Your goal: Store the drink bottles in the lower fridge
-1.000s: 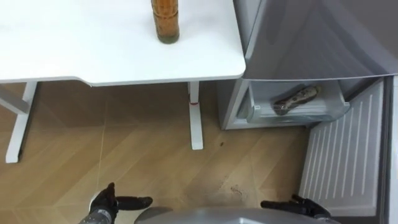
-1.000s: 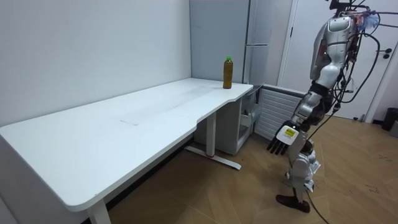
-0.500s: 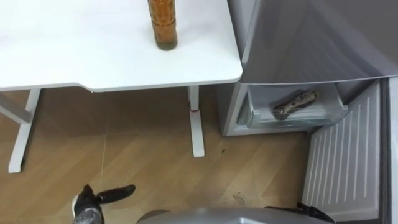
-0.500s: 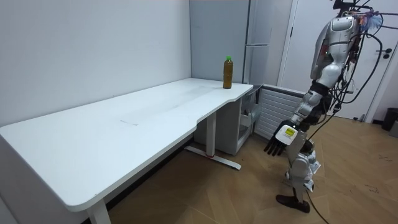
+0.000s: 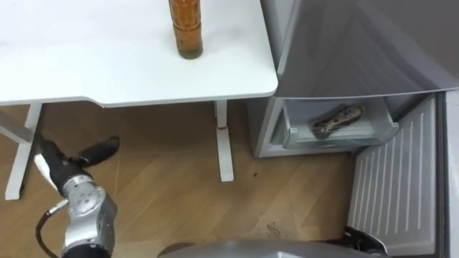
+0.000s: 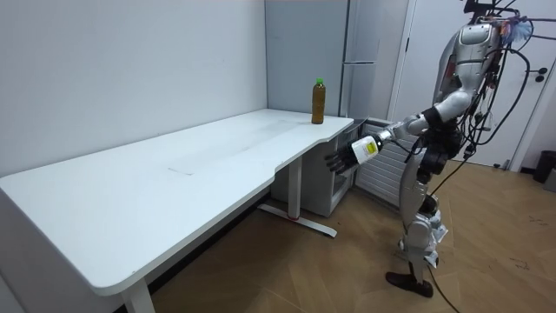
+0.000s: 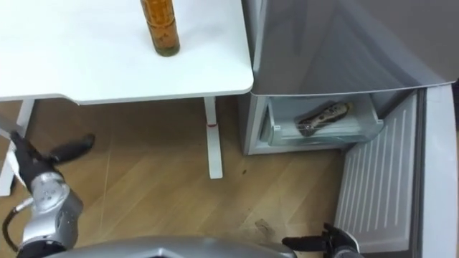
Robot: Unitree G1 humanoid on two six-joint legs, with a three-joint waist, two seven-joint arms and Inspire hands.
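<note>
Left robot hand (image 5: 59, 162) outstretched, empty, apart from bottle (image 5: 186, 29).

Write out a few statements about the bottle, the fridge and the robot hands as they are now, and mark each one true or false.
1. The bottle stands upright on the white table. True.
2. The left robot hand is curled round the bottle. False: it is open and empty, held in the air in front of the table.
3. The lower fridge door is open. True.
4. The drawer in the lower fridge is empty. False: a brownish item lies in it.
5. The right robot hand holds a drink. False: its fingers are straight and it holds nothing, low at the robot's side.
</note>
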